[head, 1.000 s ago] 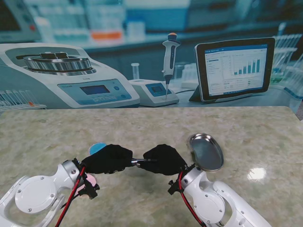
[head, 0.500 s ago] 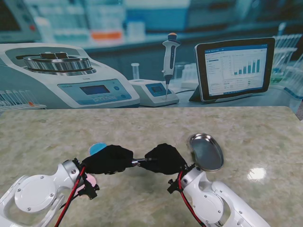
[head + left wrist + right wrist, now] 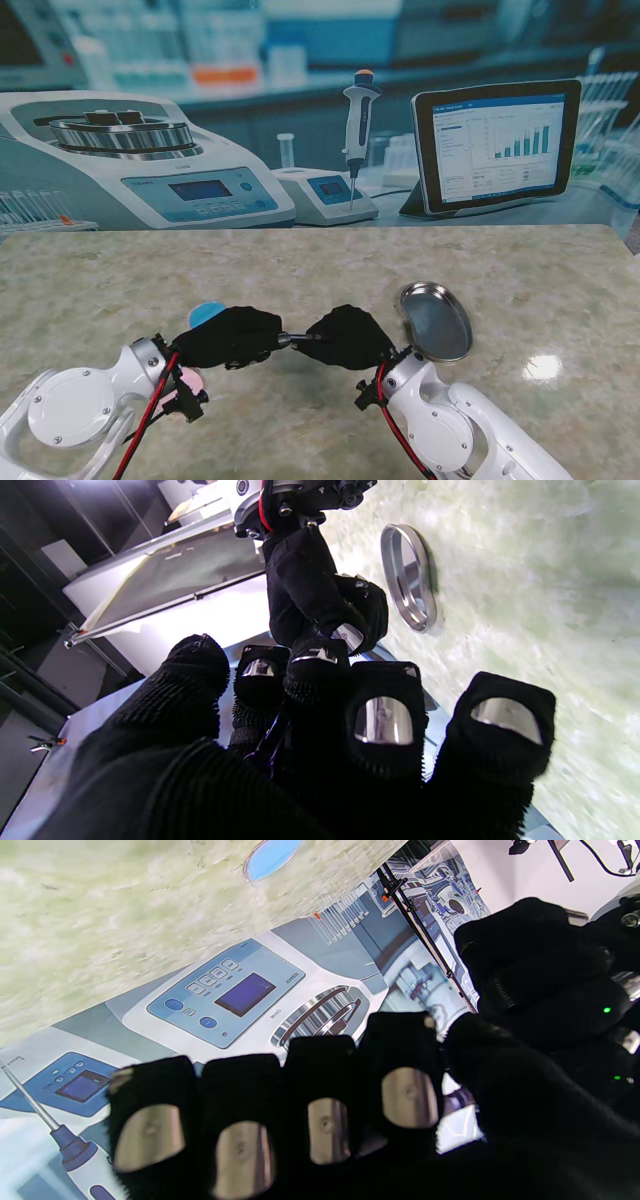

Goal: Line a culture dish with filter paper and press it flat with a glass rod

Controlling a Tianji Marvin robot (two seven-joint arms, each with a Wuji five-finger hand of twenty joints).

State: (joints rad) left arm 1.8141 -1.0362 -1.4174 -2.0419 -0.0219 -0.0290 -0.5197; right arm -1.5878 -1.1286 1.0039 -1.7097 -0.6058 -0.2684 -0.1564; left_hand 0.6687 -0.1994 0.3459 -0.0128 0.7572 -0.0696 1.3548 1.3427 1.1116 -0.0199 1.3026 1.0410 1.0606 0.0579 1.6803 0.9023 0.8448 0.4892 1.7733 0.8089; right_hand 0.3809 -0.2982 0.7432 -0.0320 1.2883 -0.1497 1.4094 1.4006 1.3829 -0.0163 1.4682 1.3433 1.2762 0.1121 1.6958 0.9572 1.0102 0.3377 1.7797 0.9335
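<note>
My left hand (image 3: 228,337) and right hand (image 3: 345,337), both in black gloves, meet fingertip to fingertip well above the table. A short stretch of the thin glass rod (image 3: 297,338) bridges the gap, and both hands are curled shut on its ends. The grips themselves are mostly hidden. A blue filter paper disc (image 3: 207,311) lies flat just beyond my left hand, partly covered by it, and also shows as the blue disc (image 3: 272,852). The kidney-shaped metal tray stands right of my right hand; the tray (image 3: 407,577) holds nothing. The right hand (image 3: 320,595) faces the left fingers (image 3: 382,720).
A pink object (image 3: 190,381) sits by my left wrist. The far edge of the table meets a printed lab backdrop (image 3: 320,130) showing a centrifuge, pipette and tablet. Marble table top (image 3: 540,280) stretches around the tray.
The two hands have stayed about as far apart, so about as much of the rod shows between them. Tray and blue disc have not moved.
</note>
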